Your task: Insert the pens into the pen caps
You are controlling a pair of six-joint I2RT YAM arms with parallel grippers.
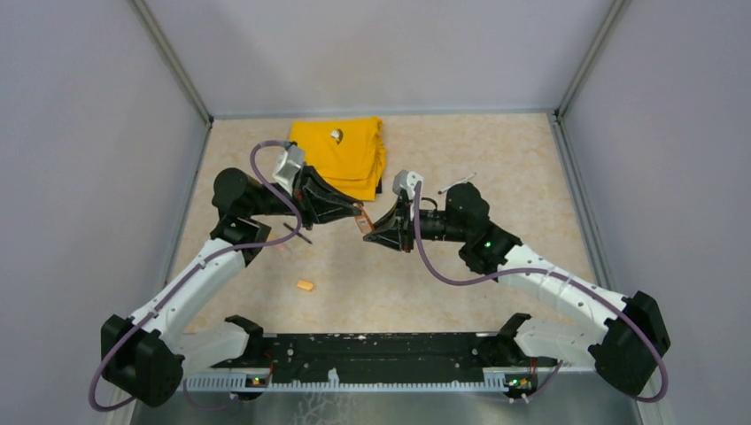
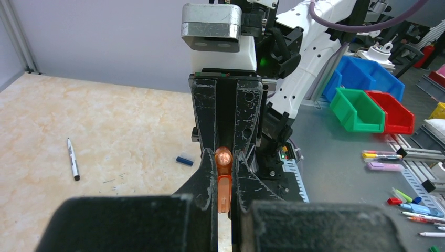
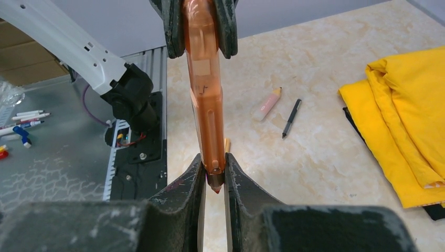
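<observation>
ok so both arms are meeting nose to nose mid-table, just in front of the near corner of the folded yellow cloth (image 3: 409, 121). The left gripper (image 2: 224, 163) is clamped tight on an orange marker (image 3: 203, 89) and holds it out lengthwise toward the other arm. On my right wrist view the right gripper (image 3: 214, 160) has its jaws nearly together, hugging the far end of that same marker on both sides, but I honestly can't tell if it's squeezing it or only sitting beside it. The rest of the stuff is lying flat on the table (image 1: 496, 257). A paler orange marker (image 3: 267, 104) and a thin dark pen (image 3: 291, 118) lie near each other, in front of the cloth and apart from its edge, on the left arm's side. The silver-white pen (image 2: 73, 159) and the dark blue cap (image 2: 184, 160) are on the right arm's side, a bit apart. The light orange cap (image 1: 305, 285) sits alone, between the grippers and the arm bases. Room-wise I've got a decent open strip of tabletop toward the bases and out to the right wall. The back left is tighter, with the cloth running close to the rear wall and the left elbow near the left edge. Off the near edge there's a black rail, then a bench with coloured bins (image 2: 367, 105)
</observation>
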